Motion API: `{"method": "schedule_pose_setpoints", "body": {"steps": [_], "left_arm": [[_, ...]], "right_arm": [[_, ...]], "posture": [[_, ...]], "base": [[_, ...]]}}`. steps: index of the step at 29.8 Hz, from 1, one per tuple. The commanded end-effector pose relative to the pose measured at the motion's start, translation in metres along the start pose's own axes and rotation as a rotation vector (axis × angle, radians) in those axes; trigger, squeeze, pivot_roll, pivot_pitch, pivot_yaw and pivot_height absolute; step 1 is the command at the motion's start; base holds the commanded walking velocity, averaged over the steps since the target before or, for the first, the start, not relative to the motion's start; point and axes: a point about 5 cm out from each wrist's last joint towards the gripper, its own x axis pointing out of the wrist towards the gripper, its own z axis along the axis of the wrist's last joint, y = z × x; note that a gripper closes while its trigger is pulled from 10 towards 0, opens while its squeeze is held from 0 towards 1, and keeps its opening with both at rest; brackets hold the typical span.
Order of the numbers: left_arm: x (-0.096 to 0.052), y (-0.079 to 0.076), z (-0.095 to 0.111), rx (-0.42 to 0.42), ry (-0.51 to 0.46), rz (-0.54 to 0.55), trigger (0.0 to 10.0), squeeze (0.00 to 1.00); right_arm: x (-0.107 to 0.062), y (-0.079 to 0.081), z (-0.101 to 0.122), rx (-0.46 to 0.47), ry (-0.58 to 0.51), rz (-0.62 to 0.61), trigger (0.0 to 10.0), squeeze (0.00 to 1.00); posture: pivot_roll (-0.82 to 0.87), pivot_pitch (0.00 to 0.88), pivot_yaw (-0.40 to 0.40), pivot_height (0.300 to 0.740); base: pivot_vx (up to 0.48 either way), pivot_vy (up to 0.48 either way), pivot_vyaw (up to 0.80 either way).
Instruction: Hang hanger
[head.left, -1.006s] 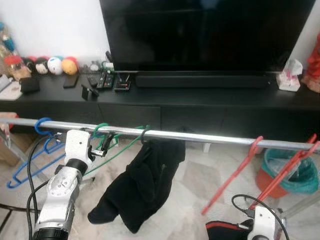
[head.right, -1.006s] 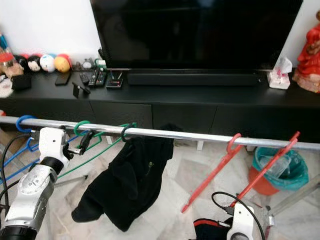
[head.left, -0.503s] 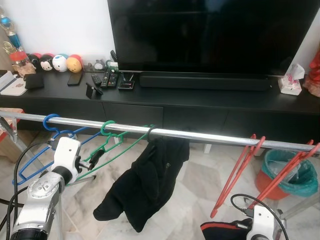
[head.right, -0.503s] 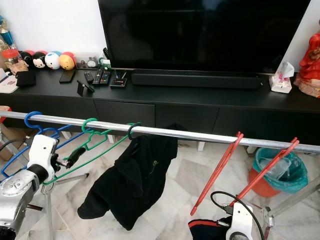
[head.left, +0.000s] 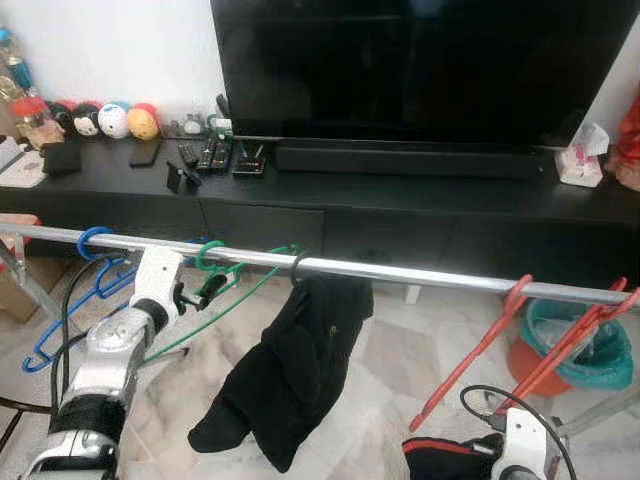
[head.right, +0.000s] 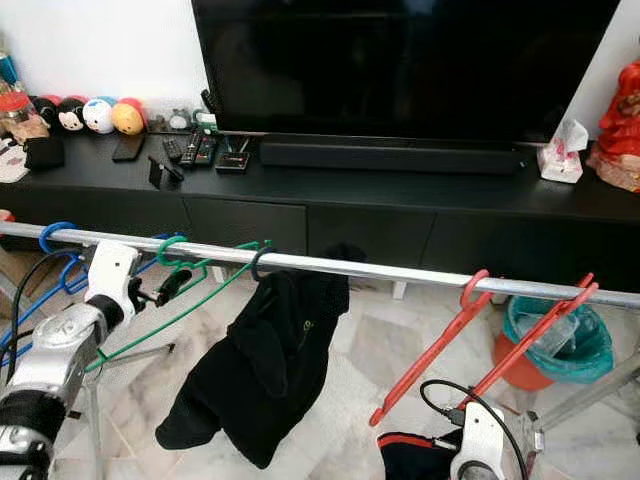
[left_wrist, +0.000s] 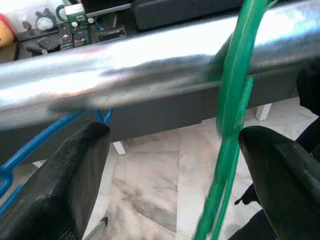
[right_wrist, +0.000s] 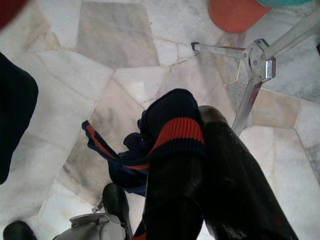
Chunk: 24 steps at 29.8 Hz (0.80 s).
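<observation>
pale marble-patterned floor tiles (head.left: 395, 360) run under a long silver metal clothes rail (head.left: 420, 273) that crosses the room in front of a low black tv cabinet (head.left: 400, 205) carrying a large dark television (head.left: 420, 65), several remote controls (head.left: 205, 155) and a row of small round toy figures (head.left: 100, 120). a teal-lined orange bin (head.left: 570, 345) stands on the floor at the right.

the thin green wire hanger (head.left: 215, 275) already sits with its hook over the rail, between a blue plastic hanger (head.left: 85, 275) and a black garment (head.left: 295, 375) draped from its own dark hanger. the left gripper (head.left: 200, 293) is raised just below the rail beside the green hook. in the left wrist view its two black fingers (left_wrist: 75, 185) stand wide apart, with the green wire passing between them and touching neither, so the jaws are open and the hanger seems to bear its own weight on the rail. that spread probably lets the arm draw clear without tugging the hook off.

two red plastic hangers (head.left: 540, 340) lean from the rail's right end. low on that side, the right gripper (right_wrist: 200, 175) hangs near the floor, its fingers clamped together on a dark navy knit garment with a red stripe (right_wrist: 170, 130), likely kept ready as the next piece to hang.
</observation>
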Motion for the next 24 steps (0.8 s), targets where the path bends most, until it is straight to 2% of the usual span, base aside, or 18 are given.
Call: {"method": "schedule_pose_setpoints", "body": {"steps": [1,2,3,16,17,18,19,20,21,24], "left_arm": [[0.004,0.002,0.001,0.027,0.028,-0.002,10.0,0.0],[0.007,0.001,-0.003,0.054,0.082,-0.005,10.0,0.0],[0.008,-0.001,-0.004,0.059,0.089,-0.014,10.0,0.0],[0.016,-0.011,-0.01,0.04,0.118,-0.039,10.0,0.0],[0.016,-0.01,-0.01,0.041,0.117,-0.036,6.0,0.0],[0.016,-0.01,-0.01,0.043,0.115,-0.032,4.5,0.0],[0.017,-0.01,-0.01,0.045,0.114,-0.03,4.5,0.0],[0.017,-0.01,-0.01,0.048,0.112,-0.031,1.3,0.0],[0.017,-0.01,-0.01,0.053,0.11,-0.034,0.0,0.0],[0.017,-0.009,-0.01,0.055,0.109,-0.031,0.0,0.0]], "right_arm": [[0.001,0.001,0.005,0.005,-0.015,0.006,10.0,0.0],[0.001,0.001,0.005,0.004,-0.015,0.008,10.0,0.0],[0.001,0.001,0.005,0.004,-0.015,0.008,10.0,0.0],[0.001,-0.001,0.006,-0.001,-0.019,0.004,10.0,0.0],[0.001,-0.001,0.006,0.0,-0.019,0.004,10.0,0.0],[0.001,-0.001,0.006,0.0,-0.019,0.003,10.0,0.0],[0.001,-0.001,0.006,0.0,-0.019,0.003,10.0,0.0],[0.001,-0.001,0.006,-0.001,-0.018,0.004,10.0,0.0],[0.001,-0.001,0.006,0.0,-0.018,0.004,10.0,0.0],[0.001,-0.001,0.006,-0.002,-0.018,0.005,10.0,0.0]], "posture": [[-0.09,0.0,-0.022,0.74],[-0.08,0.0,-0.024,0.74],[-0.08,0.0,-0.024,0.74],[-0.08,0.0,-0.031,0.74],[-0.08,0.0,-0.03,0.74],[-0.08,0.0,-0.03,0.74],[-0.08,0.0,-0.03,0.74],[-0.08,0.0,-0.03,0.74],[-0.08,0.0,-0.03,0.74],[-0.08,0.0,-0.03,0.74]], "base": [[0.0,0.0,0.0],[0.0,0.0,0.0],[0.0,0.0,0.0],[0.0,0.0,0.0],[0.0,0.0,0.0],[0.0,0.0,0.0],[0.0,0.0,0.0],[0.0,0.0,0.0],[0.0,0.0,0.0],[0.0,0.0,0.0]]}}
